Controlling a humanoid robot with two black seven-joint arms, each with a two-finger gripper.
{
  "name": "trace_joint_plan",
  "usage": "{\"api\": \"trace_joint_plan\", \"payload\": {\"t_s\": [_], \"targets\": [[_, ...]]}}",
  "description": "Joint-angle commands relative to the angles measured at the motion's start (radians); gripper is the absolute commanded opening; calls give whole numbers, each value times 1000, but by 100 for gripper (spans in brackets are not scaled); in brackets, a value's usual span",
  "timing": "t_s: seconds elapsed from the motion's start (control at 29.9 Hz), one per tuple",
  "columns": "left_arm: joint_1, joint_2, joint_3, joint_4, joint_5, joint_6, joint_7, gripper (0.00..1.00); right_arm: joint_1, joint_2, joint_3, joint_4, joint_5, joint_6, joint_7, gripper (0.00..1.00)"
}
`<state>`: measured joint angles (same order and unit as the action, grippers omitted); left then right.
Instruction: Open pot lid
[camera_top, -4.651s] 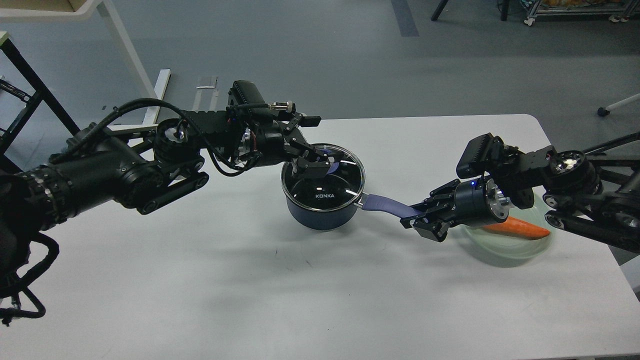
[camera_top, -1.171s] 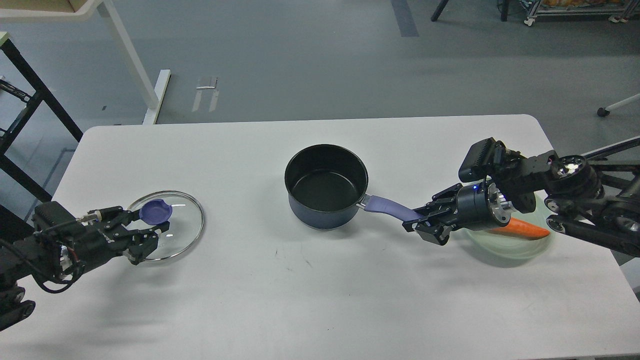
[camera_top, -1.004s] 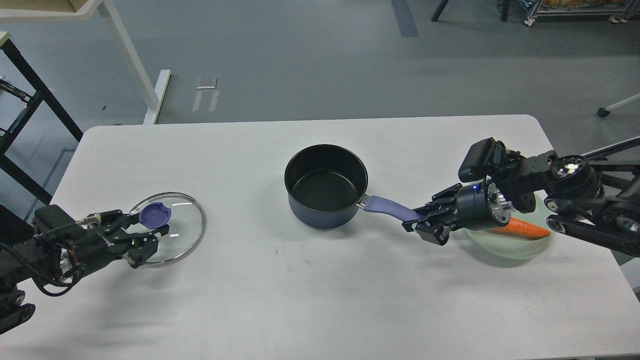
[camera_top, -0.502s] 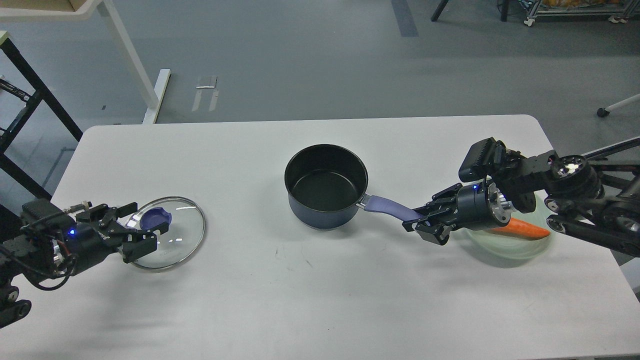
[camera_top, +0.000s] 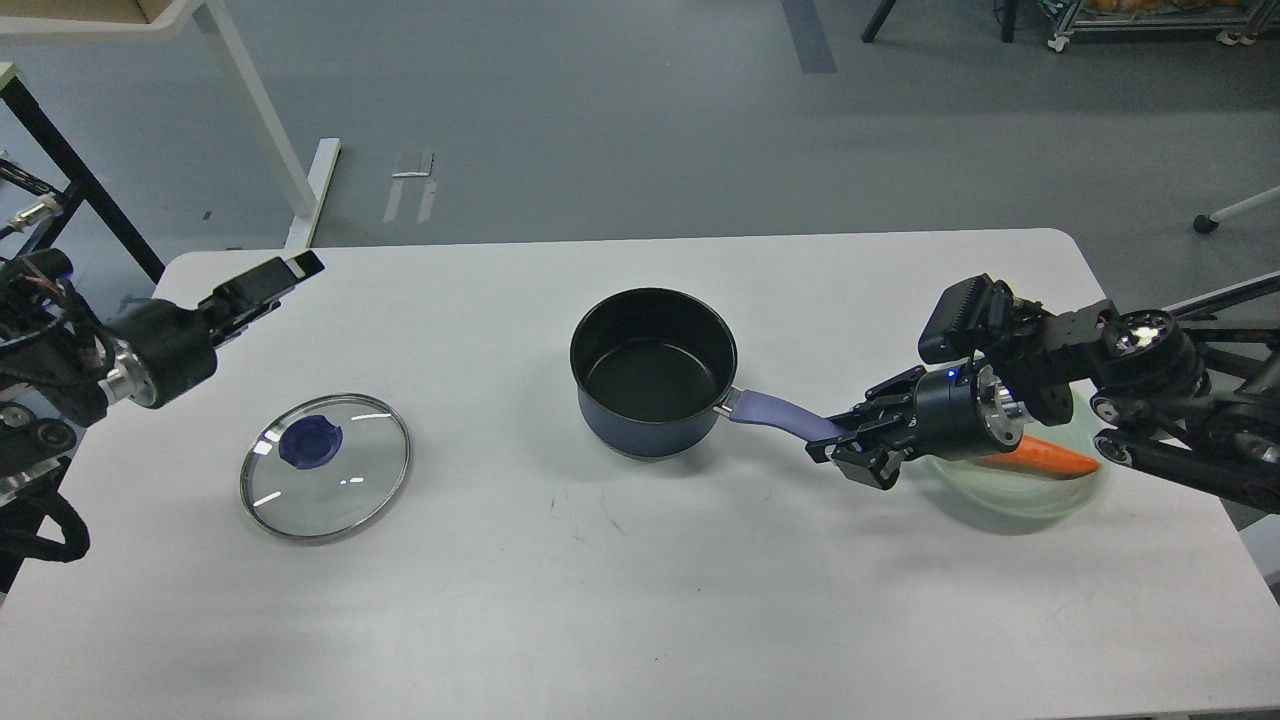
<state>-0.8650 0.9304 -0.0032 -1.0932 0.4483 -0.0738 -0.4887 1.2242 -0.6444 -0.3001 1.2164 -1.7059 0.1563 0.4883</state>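
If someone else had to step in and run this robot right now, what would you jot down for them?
Left gripper: holds nothing, raised over the table's far-left edge; open or shut cannot be told.
Right gripper: shut on the pot handle.
Pot: mid-table, uncovered, nothing visible inside.
Lid: flat on the table, left of the pot, knob up.
Done: lid is off and set down.
Still to do: release the handle and withdraw, probably.

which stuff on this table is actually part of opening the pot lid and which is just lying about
Part of the job:
- pot, open, its handle held by the right gripper
- lid, lying flat on the table, clear of the left gripper

Just lying about:
- carrot
- pale green plate under the carrot
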Motion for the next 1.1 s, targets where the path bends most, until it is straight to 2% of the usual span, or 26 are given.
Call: {"api": "trace_joint_plan", "payload": {"t_s": [0.0,0.1,0.13,0.2,0.27,0.33,0.4,0.6,0.74,0.87,1.07], "targets": [[-3,-56,-14,53,-253,-93,0,99,-2,3,1,0,0,0,0,35],[0,-105,-34,107,-356,-106,0,99,0,5,1,0,0,0,0,39],[1,-117,-53,130,-371,-106,0,99,0,3,1,0,0,0,0,43],[3,-151,-110,179,-402,-115,0,99,0,-1,2,2,2,0,0,56],[10,-179,-168,213,-439,-136,0,99,1,-9,4,5,6,-1,0,73],[12,-191,-193,232,-467,-170,0,99,8,-29,10,14,12,-1,0,81],[14,-196,-198,246,-485,-199,0,99,18,-52,16,29,18,-1,0,94],[18,-199,-198,248,-517,-261,0,99,49,-184,111,84,188,-1,0,97],[40,-214,-199,248,-545,-287,0,99,17,-268,219,74,516,-4,0,97],[50,-228,-199,248,-547,-293,0,99,-43,-299,272,72,878,-30,0,99],[84,-243,-201,243,-547,-308,0,99,-196,-269,332,9,1389,-179,0,99]]}}
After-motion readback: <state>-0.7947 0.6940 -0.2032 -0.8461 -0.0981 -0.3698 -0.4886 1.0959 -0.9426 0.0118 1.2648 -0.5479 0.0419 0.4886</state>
